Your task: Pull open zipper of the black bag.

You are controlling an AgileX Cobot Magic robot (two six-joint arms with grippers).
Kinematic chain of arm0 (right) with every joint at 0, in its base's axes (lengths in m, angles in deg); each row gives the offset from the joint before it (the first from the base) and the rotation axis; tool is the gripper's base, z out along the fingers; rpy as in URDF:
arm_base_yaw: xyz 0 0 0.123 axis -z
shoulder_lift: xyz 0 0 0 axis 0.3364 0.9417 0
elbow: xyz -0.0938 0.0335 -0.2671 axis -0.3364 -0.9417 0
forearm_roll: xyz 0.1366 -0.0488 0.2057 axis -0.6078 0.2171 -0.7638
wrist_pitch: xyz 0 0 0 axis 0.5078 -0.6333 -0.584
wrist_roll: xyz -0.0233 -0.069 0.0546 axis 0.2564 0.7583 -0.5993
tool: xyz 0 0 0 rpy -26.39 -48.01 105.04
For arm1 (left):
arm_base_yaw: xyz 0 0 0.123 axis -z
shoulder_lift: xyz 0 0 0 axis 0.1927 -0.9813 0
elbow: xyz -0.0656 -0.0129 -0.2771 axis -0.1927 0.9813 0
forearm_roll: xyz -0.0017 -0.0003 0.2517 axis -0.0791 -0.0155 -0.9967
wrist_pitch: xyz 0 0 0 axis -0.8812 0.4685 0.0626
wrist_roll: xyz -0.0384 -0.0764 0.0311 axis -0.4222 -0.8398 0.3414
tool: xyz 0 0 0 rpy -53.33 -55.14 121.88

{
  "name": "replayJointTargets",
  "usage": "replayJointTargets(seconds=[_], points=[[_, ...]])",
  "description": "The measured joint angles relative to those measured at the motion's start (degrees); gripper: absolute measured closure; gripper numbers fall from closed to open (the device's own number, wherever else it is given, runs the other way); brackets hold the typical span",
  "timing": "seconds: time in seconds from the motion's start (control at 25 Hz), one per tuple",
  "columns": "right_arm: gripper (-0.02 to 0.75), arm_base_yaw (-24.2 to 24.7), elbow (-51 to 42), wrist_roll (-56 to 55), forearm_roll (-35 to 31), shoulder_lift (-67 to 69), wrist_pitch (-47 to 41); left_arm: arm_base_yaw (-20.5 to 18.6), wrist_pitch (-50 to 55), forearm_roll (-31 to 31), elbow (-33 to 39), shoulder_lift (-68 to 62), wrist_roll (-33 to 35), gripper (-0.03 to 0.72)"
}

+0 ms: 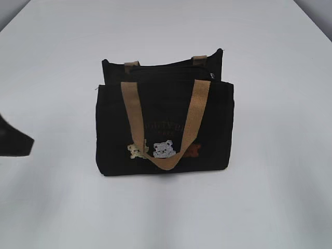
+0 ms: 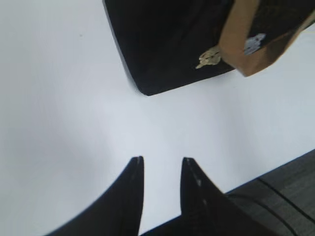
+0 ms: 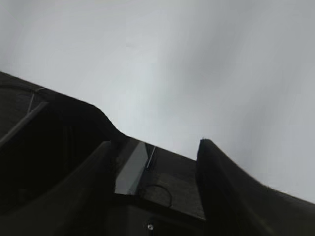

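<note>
At the far left of your exterior view, the left gripper [image 1: 15, 141] shows only as a dark shape at the frame's edge, low over the white table [image 1: 57, 62] and well apart from the bag. In its wrist view, that left gripper [image 2: 161, 162] has its two dark fingers parted by a narrow gap with only bare table between them, so you are holding nothing there; the bag's lower corner lies ahead of the tips, not touching them. Moving to the middle, the black bag [image 1: 164, 124] stands upright on the table, its front face toward you, with a tan handle [image 1: 167, 129] drooping in a loop over the front and three small bear patches [image 1: 164, 149] low on that face. Along the top, between the two sides, the zipper [image 1: 168, 70] runs as a dark line; you cannot make out its pull from here, nor whether it is undone. On the right, no arm appears in the exterior view. The right gripper [image 3: 153, 147] in its own wrist view has its fingers set well apart, empty, pointing over bare table with the bag out of sight.
</note>
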Motion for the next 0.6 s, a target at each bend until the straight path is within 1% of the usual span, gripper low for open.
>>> replayJointTargets(seconds=[0.12, 0.16, 0.28, 0.48, 0.6], points=[[0.355, 0.0, -8.64, -0.13, 1.78, -14.22, -0.07, 0.0, 3.96, -3.28, 2.83, 14.21, -5.83, 0.501], [0.364, 0.0, -10.47, -0.13, 1.86, -18.73, -0.09, 0.0, 5.87, -5.2, 3.5, 20.44, -7.67, 0.501], [0.38, 0.0, -15.01, -0.15, 2.03, -30.15, -0.14, 0.01, 11.57, -10.87, 3.9, 33.46, -11.17, 0.501], [0.394, 0.0, -16.43, -0.15, 2.16, -45.69, 2.69, -0.61, 18.52, -19.34, 4.16, 51.77, -12.58, 0.508], [0.412, 0.0, -17.69, -0.15, 2.21, -51.08, 4.83, -0.88, 20.26, -21.17, 5.6, 60.45, -12.58, 0.509]])
